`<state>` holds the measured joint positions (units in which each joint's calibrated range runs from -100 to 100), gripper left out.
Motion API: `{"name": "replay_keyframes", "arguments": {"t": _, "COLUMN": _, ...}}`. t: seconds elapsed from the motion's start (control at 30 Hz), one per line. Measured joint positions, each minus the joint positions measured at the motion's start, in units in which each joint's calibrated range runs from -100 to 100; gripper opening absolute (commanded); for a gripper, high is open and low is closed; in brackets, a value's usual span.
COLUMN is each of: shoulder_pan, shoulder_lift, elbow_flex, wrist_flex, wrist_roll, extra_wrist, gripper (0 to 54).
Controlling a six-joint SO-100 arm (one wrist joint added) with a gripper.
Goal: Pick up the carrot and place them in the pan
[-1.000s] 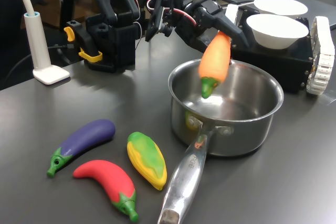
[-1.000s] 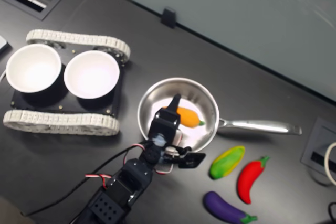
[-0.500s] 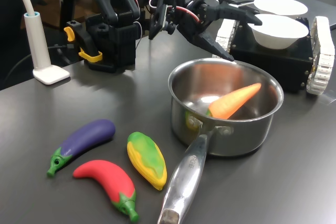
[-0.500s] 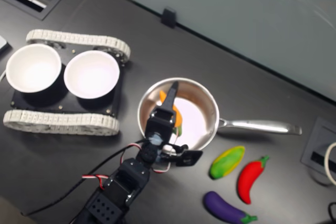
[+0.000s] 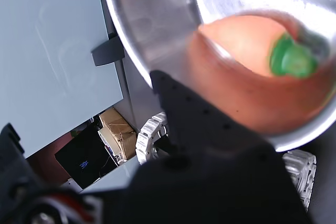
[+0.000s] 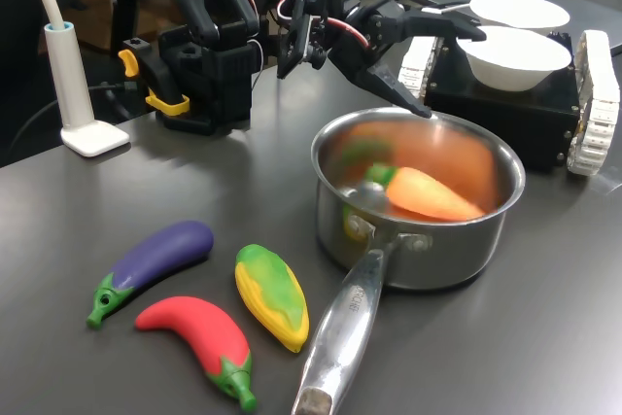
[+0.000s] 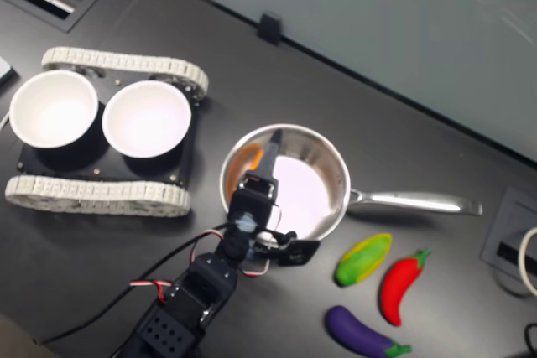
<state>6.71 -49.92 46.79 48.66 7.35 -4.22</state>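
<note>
Gripper: jaws apart, empty, above the round steel pan | orange toy carrot inside, mostly arm-hidden in second exterior view.

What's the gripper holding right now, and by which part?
Nothing. The gripper is open and empty above the pan's far rim; the carrot lies loose inside the pan.
</note>
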Motion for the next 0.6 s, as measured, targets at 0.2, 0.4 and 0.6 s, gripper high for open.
{"name": "replay_keyframes", "arguments": {"t": 0.2, "shoulder_pan": 0.0, "shoulder_lift": -2.9, "elbow_flex": 1.4, "wrist_flex": -0.6, "wrist_roll": -0.4, "extra_wrist": 0.0, "gripper": 39.6}}
{"name": "replay_keyframes", "arguments": {"t": 0.4, "shoulder_pan": 0.0, "shoulder_lift": -7.5, "elbow_flex": 2.7, "wrist_flex": -0.6, "wrist_roll": -1.4, "extra_wrist": 0.0, "gripper": 28.8}}
{"name": "replay_keyframes", "arguments": {"t": 0.6, "shoulder_pan": 0.0, "shoulder_lift": -13.5, "elbow_flex": 2.7, "wrist_flex": -0.6, "wrist_roll": -2.2, "extra_wrist": 0.6, "gripper": 16.7}}
